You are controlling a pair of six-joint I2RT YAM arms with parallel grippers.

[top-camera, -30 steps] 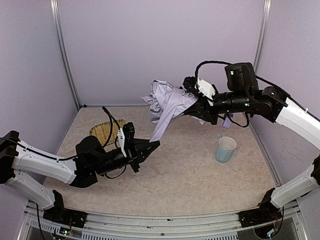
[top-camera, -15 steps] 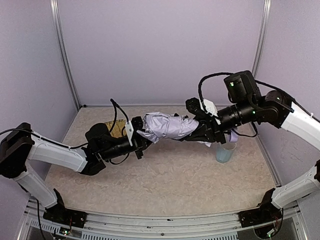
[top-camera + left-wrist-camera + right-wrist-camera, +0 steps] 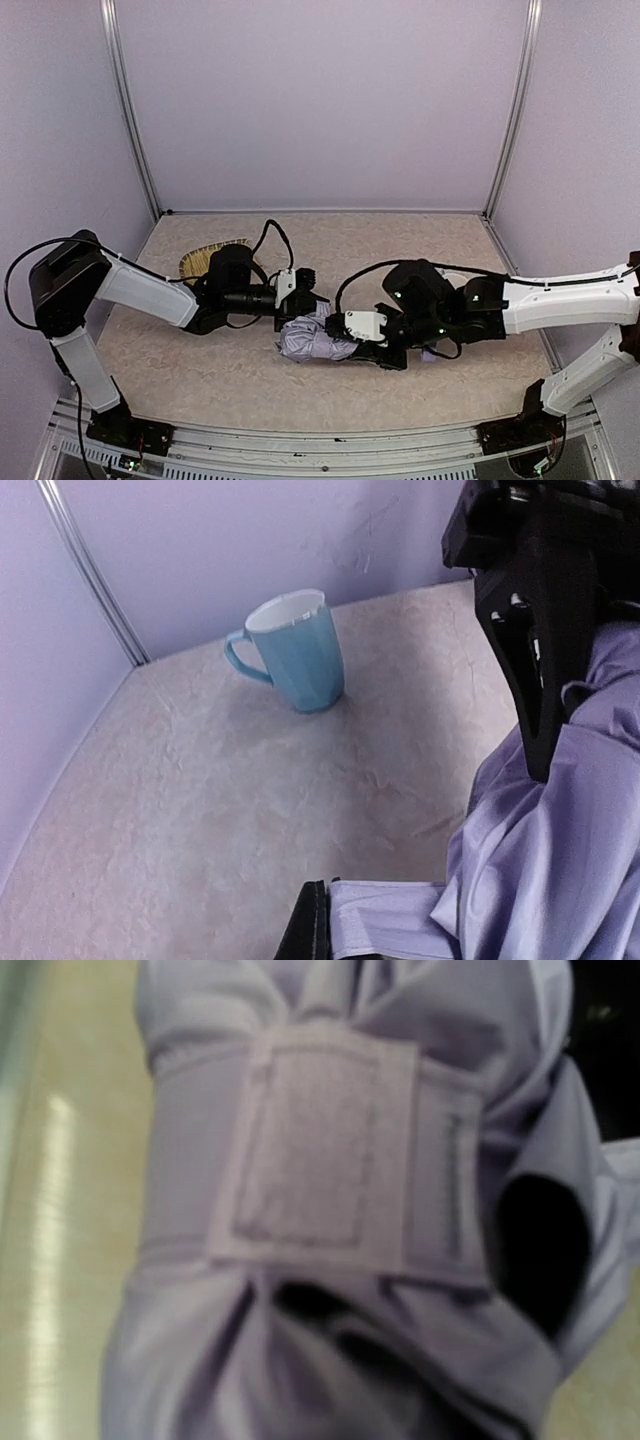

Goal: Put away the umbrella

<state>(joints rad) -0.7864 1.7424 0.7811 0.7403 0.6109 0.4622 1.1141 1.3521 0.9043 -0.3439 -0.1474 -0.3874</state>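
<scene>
The umbrella (image 3: 310, 340) is held as a crumpled pale lilac bundle above the table's front middle. Close up, the umbrella (image 3: 330, 1260) fills the right wrist view, with a fastening strap (image 3: 320, 1160) wrapped round the folds. My right gripper (image 3: 350, 333) comes from the right and is closed on the bundle. One of its black fingers (image 3: 535, 680) presses into the fabric. My left gripper (image 3: 303, 300) reaches in from the left just above the bundle. It is shut, with a flat lilac strap end (image 3: 390, 932) against its black finger (image 3: 312, 935).
A light blue cup (image 3: 292, 650) stands upright beyond the umbrella near the wall; my right arm hides it in the top view. A woven straw tray (image 3: 203, 262) lies at the back left, partly behind my left arm (image 3: 150, 295).
Both arms have come down and toward the front middle. The umbrella went from hanging in mid-air between them to a tight bundle held lower above the table.
</scene>
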